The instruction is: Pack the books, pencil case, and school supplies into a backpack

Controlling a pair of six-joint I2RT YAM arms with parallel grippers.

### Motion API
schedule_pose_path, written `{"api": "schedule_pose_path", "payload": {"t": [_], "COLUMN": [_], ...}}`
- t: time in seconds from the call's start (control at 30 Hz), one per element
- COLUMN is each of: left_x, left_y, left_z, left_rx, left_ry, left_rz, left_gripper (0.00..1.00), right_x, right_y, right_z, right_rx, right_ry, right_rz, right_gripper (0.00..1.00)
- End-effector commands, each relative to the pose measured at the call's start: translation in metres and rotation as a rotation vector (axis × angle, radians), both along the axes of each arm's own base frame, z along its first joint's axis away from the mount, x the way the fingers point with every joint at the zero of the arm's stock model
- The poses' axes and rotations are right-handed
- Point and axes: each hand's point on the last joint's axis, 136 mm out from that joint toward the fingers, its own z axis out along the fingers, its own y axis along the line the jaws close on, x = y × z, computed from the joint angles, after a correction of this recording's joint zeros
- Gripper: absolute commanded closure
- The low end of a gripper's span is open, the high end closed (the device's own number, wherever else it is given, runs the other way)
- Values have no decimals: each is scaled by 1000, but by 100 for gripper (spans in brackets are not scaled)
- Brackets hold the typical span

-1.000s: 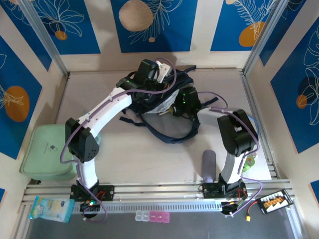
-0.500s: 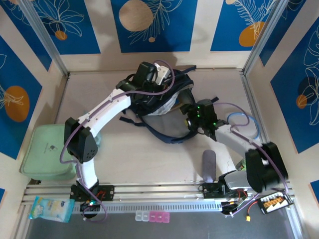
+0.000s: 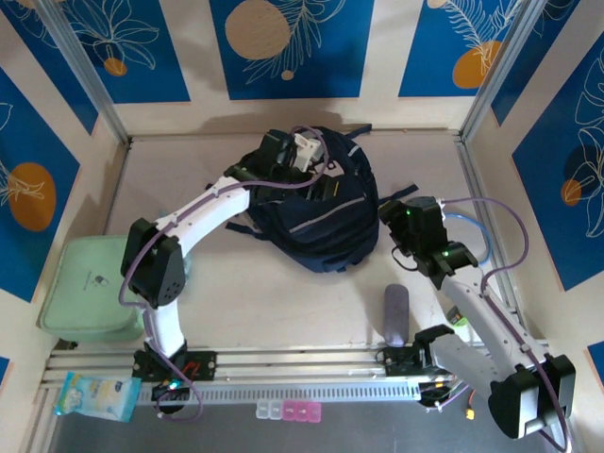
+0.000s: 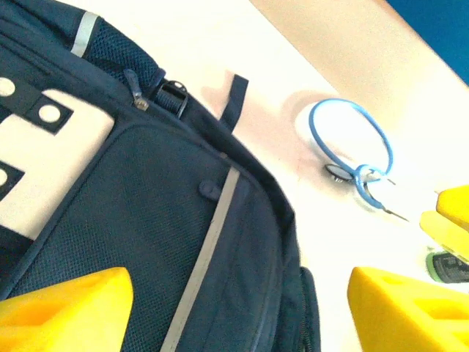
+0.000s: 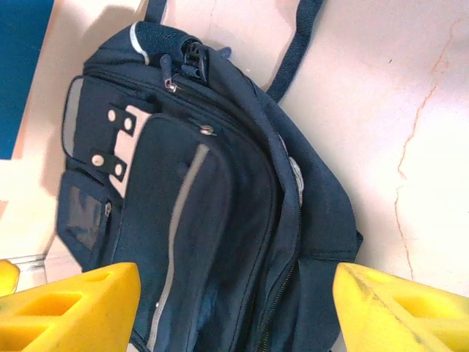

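- Backpack (image 3: 326, 212): navy fabric, lying front face up on the table (image 3: 283, 293), in the upper middle of the overhead frame.
- Handling, as judged: the backpack is soft and floppy, with no stiff edge. Expect it to sag and fold if you lift it by one point. It is the bulkiest thing here, so treat it as the heaviest.
- Surface: the front pocket is mesh crossed by a pale grey stripe (image 5: 176, 213). Neither gives your fingers much to pinch.
- Where to take hold: the webbing strap (image 5: 297, 44) at the top of the right wrist frame, or a zip pull (image 5: 170, 83) in its upper left. Pinch the webbing flat and pull the zip along its track.
- Left gripper (image 4: 234, 315): jaws wide apart, holding nothing, poised over the front pocket.
- Right gripper (image 5: 234, 308): jaws wide apart, empty, facing the backpack from its right side.
- Pencil case (image 3: 396, 316): grey oblong pouch, lower right of centre in the overhead frame, well apart from the backpack. It is likely light and squashy, so take it across its narrow middle.
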Motion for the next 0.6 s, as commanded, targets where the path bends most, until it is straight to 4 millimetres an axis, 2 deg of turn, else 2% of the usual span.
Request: {"api": "schedule_pose_path", "payload": {"t": [0.0, 0.1, 0.23, 0.3, 0.4, 0.57], "left_x": [16, 32, 39, 35, 32, 35], "left_y": [24, 71, 156, 186, 208, 221], "left_z": [-11, -26, -78, -96, -113, -131], "left_rx": [-80, -116, -91, -86, -77, -47], "left_ry": [81, 160, 323, 383, 436, 497], "left_rz": [75, 247, 551, 642, 699, 698], "left_gripper": [18, 16, 16, 17, 19, 25], "right_x": [4, 9, 8, 5, 1, -15], "right_y": [8, 27, 45, 45, 44, 45], "right_z": [0, -14, -41, -50, -57, -66], "right_rx": [-57, -47, -70, -104, -124, -148], "right_ry": [19, 82, 202, 237, 264, 321], "right_rz": [89, 187, 264, 264, 260, 280], "right_gripper": [29, 29, 31, 31, 31, 31]}}
